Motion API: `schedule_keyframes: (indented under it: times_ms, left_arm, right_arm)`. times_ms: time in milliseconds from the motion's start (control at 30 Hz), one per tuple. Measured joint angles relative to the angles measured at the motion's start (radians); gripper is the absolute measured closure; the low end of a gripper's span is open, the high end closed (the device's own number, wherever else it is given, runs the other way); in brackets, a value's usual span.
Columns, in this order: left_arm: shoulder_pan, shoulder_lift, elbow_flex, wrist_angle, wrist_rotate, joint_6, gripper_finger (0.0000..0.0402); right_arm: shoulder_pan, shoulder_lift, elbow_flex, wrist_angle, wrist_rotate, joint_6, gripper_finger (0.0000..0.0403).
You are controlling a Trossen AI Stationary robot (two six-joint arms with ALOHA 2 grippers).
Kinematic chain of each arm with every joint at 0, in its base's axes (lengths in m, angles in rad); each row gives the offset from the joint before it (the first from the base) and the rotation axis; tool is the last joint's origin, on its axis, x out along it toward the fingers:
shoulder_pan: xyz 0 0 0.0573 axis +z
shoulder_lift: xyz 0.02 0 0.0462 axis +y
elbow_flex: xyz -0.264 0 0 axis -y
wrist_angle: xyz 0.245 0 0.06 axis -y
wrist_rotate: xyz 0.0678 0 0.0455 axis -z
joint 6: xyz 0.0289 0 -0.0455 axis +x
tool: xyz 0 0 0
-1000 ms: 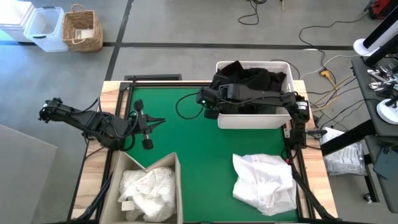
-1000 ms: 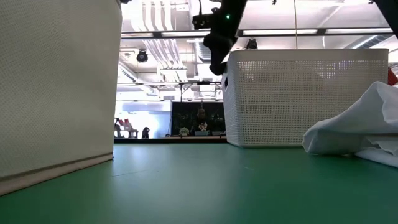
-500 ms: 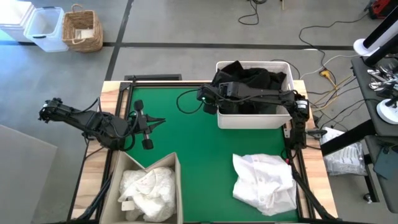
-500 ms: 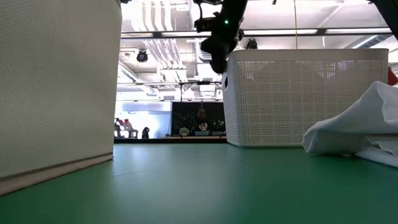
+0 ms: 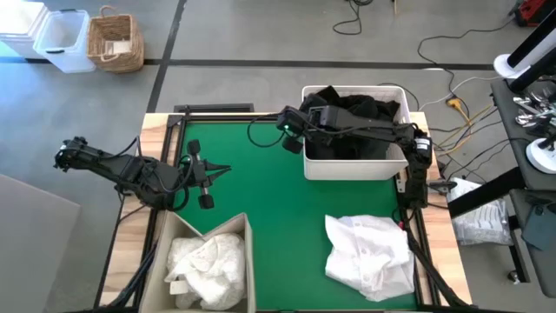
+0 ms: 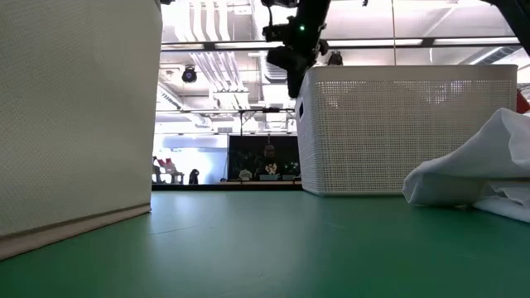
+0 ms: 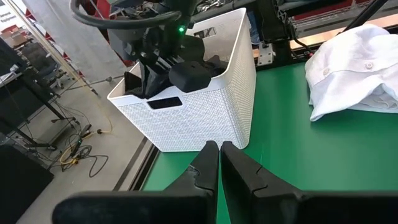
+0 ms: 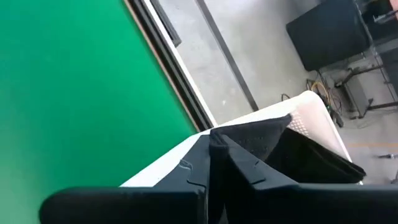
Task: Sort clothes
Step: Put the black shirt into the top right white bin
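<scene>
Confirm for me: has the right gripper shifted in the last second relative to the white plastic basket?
Yes. In the high view the right gripper has drifted toward the far corner of the white perforated plastic basket, and in the low view it is beside the basket's rim.

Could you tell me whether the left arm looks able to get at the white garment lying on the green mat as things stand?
Probably yes. The left gripper, fingers shut, waits at the mat's left edge, and bare green mat lies between it and the white garment. Only the beige bin's corner sits near that path.

floor (image 5: 261,35): grey concrete | wicker basket (image 5: 114,40) | ceiling pipes (image 6: 211,62) | cables (image 5: 452,61)
</scene>
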State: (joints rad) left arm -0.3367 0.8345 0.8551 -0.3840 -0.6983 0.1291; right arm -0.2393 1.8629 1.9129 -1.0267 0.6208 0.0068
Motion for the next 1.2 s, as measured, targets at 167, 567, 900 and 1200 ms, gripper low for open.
schedule_keyframes:
  times_ms: [167,567,900,1200]
  left_arm:
    - [0.0,0.0,0.0,0.0,0.0,0.0,0.0401]
    - [0.0,0.0,0.0,0.0,0.0,0.0,0.0401]
    - [0.0,0.0,0.0,0.0,0.0,0.0,0.0401]
    - [0.0,0.0,0.0,-0.001,0.0,-0.001,0.0401]
  right_arm:
    - [-0.007,-0.001,0.033,-0.033,0.007,0.025,0.0392]
    - [-0.042,-0.025,0.196,-0.31,0.082,0.158,0.0393]
    - [-0.113,-0.159,0.095,-0.313,0.079,0.209,0.0392]
    - [-0.194,-0.301,-0.2,-0.265,0.078,0.32,0.0365]
